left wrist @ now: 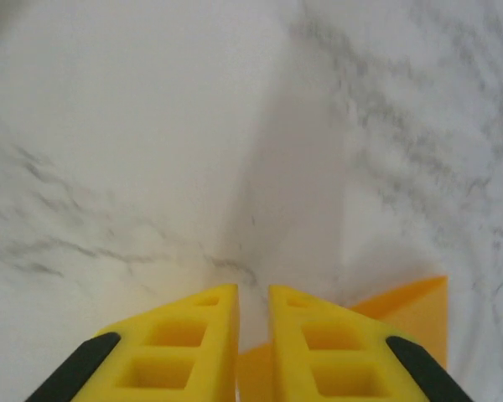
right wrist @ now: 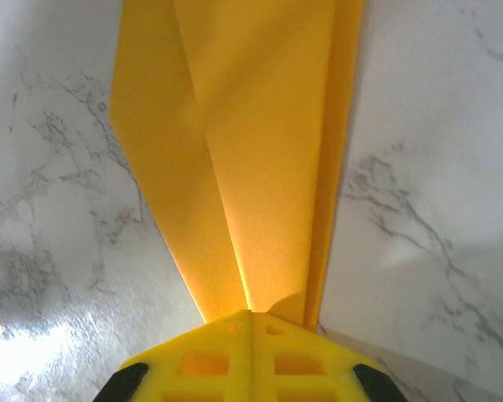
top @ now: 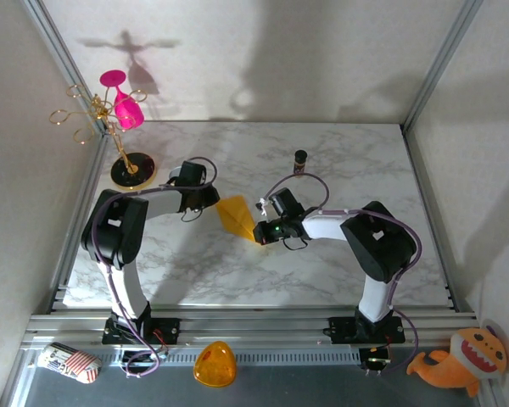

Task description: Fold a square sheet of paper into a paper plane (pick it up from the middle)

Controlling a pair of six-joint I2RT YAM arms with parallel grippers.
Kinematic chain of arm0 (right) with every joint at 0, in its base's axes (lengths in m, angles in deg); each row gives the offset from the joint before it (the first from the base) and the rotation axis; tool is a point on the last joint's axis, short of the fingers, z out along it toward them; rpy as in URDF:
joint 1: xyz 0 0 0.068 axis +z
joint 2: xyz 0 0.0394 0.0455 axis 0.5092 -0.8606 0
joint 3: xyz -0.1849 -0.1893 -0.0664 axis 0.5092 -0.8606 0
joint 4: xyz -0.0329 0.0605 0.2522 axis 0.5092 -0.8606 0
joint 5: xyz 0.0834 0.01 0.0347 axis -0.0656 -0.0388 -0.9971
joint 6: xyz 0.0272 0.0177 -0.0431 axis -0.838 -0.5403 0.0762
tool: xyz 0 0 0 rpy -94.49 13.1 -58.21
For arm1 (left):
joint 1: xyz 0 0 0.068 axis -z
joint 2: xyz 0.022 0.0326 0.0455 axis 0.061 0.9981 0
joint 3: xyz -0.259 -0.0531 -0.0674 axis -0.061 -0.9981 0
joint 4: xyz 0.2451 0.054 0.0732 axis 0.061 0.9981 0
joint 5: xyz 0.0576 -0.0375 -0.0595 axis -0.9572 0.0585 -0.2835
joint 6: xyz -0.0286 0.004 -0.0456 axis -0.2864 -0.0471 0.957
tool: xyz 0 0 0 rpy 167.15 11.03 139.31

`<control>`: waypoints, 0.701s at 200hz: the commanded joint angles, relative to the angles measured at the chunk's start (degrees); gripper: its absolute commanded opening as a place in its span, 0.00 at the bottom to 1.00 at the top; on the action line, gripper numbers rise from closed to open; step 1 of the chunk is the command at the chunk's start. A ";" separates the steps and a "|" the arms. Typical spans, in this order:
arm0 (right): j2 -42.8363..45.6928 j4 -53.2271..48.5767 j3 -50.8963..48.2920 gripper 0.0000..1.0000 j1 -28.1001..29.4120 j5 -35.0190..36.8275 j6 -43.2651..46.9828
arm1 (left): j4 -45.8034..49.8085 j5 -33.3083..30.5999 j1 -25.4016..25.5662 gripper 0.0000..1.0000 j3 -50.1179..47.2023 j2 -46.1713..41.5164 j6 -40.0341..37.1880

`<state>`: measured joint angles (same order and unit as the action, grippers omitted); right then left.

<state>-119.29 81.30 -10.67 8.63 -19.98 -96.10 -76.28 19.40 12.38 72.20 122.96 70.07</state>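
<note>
The square sheet of paper (top: 236,216) is a creased orange-yellow wedge in mid-table, between my two grippers. My right gripper (top: 260,231) is shut on its narrow near end. In the right wrist view the paper (right wrist: 251,151) fans out ahead from the closed gripper (right wrist: 251,314), with a centre crease. My left gripper (top: 216,202) is at the wedge's far left edge. In the left wrist view a narrow gap shows at the gripper (left wrist: 253,293). The paper (left wrist: 411,306) shows beneath the fingers and through the gap. I cannot tell whether it touches them.
A gold stand with a pink glass (top: 123,106) is at the back left. A small dark bottle (top: 300,161) stands behind the right gripper. A glossy orange dome (top: 215,365), a striped item (top: 68,360) and an orange plush toy (top: 462,360) lie off the table's near edge.
</note>
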 commanded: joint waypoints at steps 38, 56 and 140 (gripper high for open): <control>-3.63 -15.34 -5.60 0.01 -0.46 4.65 -3.38 | -4.27 5.69 1.67 0.19 -0.51 -7.70 4.90; -3.30 -14.56 -5.87 0.01 -0.41 3.23 -4.64 | -9.06 7.87 4.38 0.19 -4.77 -9.30 8.25; -2.61 -13.50 -5.96 0.02 -0.40 2.18 -6.20 | -11.36 4.17 11.28 0.11 -7.23 -2.37 11.55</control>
<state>-118.51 82.42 -12.09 8.15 -21.57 -101.52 -88.52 27.18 23.95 64.03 118.39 81.37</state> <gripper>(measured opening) 0.063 0.127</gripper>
